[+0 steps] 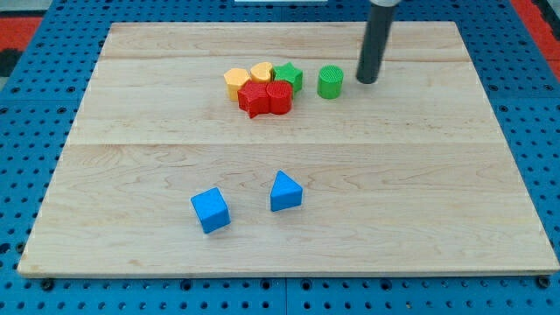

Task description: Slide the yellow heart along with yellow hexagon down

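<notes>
On the wooden table [131, 131], my tip [366, 80] rests near the view's top, just to the right of the green cylinder [330, 82] and well apart from the two blocks it is meant to move. The tool is a bare rod holding nothing; it has no jaws to open or close.

The yellow hexagon [236, 80] and yellow heart [261, 72] sit side by side at the top of a tight cluster, the heart touching the green star [288, 76]. Directly below them lie the red star [255, 99] and a second red block [279, 94], its shape unclear.

Both yellow pieces look small, rigid and light, likely to slide readily on the smooth wood and to twist if struck off-centre. A push would best land on their top edges, near the seam between them. The red blocks stand in the downward path and would probably travel along. A blue cube [211, 210] and blue triangular block [285, 192] wait near the view's bottom.
</notes>
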Robot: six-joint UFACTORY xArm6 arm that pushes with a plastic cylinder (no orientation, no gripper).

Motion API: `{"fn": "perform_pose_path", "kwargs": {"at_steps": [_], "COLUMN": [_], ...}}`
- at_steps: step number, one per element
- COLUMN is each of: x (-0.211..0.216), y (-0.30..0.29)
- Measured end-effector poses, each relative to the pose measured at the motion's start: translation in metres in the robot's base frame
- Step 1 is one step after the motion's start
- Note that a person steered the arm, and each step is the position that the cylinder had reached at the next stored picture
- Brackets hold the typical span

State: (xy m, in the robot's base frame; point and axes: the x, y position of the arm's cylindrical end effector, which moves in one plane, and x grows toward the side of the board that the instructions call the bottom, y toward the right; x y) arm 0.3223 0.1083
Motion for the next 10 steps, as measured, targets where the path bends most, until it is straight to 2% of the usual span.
{"fn": "perform_pose_path", "kwargs": {"at_steps": [2, 3, 6, 7, 8, 9, 10], "x": [-0.010, -0.066, -0.008, -0.027, -0.053, -0.029, -0.012], "y": [-0.064, -0.081, -0.199, -0.194, -0.153, -0.121, -0.162]}}
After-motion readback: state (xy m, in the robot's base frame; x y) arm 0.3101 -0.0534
